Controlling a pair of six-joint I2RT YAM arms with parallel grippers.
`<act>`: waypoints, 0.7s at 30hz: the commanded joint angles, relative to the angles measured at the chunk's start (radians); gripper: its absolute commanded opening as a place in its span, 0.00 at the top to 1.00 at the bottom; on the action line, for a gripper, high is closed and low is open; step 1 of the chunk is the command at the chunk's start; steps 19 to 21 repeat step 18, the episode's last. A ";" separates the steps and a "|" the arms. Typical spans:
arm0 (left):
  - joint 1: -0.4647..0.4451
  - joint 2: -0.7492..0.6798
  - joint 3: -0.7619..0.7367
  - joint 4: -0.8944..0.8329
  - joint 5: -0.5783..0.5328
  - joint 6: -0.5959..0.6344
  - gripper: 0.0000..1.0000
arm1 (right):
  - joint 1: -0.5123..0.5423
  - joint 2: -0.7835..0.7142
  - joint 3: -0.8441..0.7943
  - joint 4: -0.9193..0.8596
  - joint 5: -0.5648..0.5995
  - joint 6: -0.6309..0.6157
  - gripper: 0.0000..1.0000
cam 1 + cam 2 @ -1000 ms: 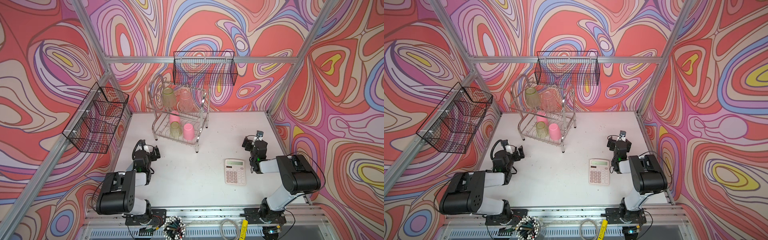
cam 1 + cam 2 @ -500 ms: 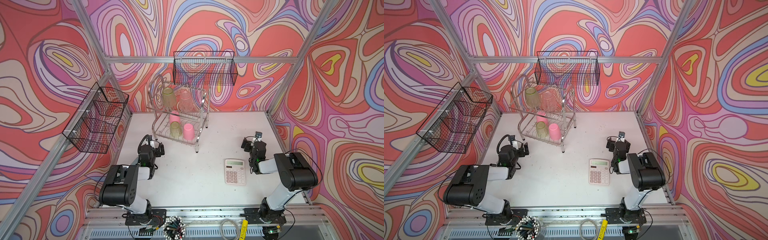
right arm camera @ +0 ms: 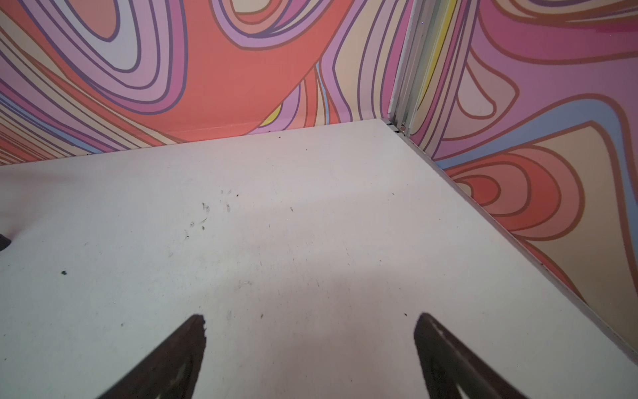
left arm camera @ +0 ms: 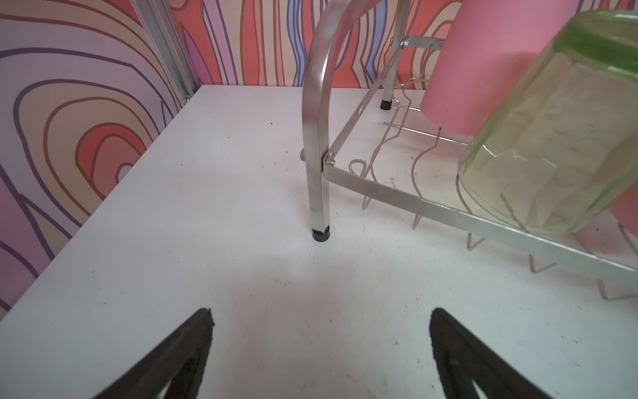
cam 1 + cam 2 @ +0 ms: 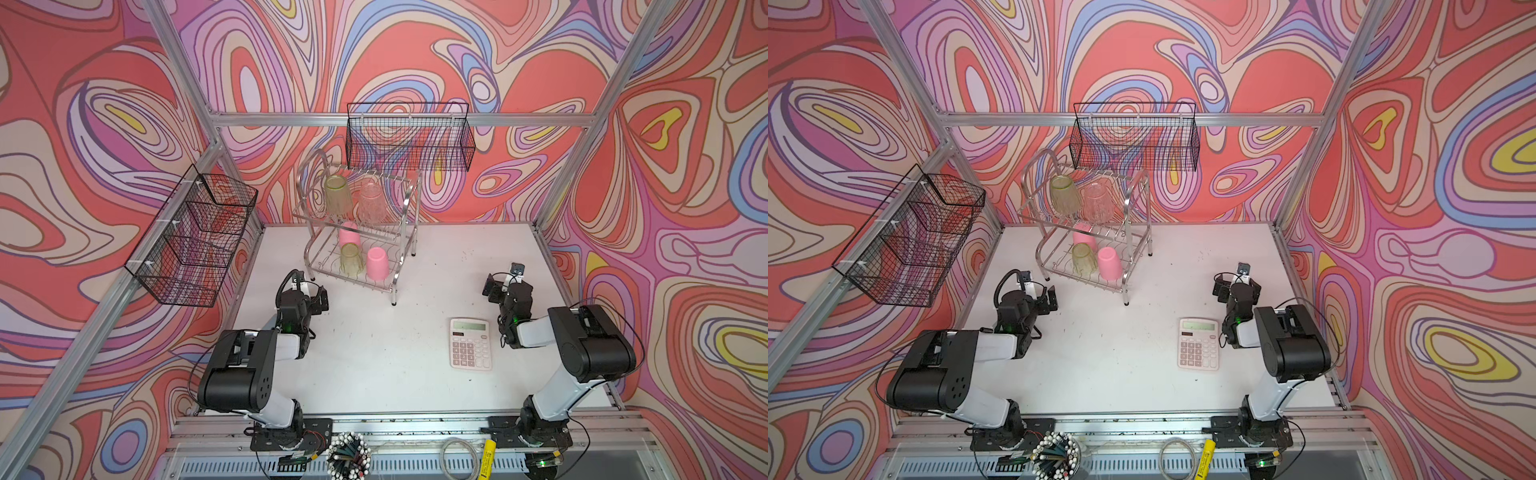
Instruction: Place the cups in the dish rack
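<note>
The silver dish rack (image 5: 405, 216) (image 5: 1136, 208) stands at the back left of the white table. Upside down on its upper tier are a green cup (image 5: 337, 199) (image 5: 1065, 195) and a clear ribbed cup (image 5: 371, 203) (image 5: 1097, 203). The lower tier holds a pink cup (image 5: 349, 233), a green cup (image 5: 350, 259) (image 4: 552, 138) and a second pink cup (image 5: 377, 263) (image 5: 1109, 263). My left gripper (image 5: 309, 289) (image 5: 1039, 289) (image 4: 319, 328) is open and empty, low over the table just before the rack's front left leg (image 4: 316, 155). My right gripper (image 5: 505, 280) (image 5: 1233, 280) (image 3: 310, 328) is open and empty at the right.
A calculator (image 5: 471, 343) lies beside the right arm. Black mesh baskets hang on the back wall (image 5: 409, 137) and the left wall (image 5: 195, 237). A pot of pens (image 5: 348, 455), a coiled cable (image 5: 457, 455) and a yellow marker (image 5: 486, 457) sit below the front rail.
My left gripper has moved forward and rightward, nearer the rack's front left leg. The right arm has barely shifted. Both grippers stay open.
</note>
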 commanded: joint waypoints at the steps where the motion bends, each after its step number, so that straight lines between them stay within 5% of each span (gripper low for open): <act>1: 0.000 0.005 -0.002 0.010 -0.012 0.019 0.00 | -0.005 0.007 -0.006 0.013 -0.005 -0.008 0.02; 21: 0.000 0.005 -0.003 0.010 -0.011 0.019 0.00 | -0.009 0.007 -0.004 0.007 -0.033 -0.013 0.01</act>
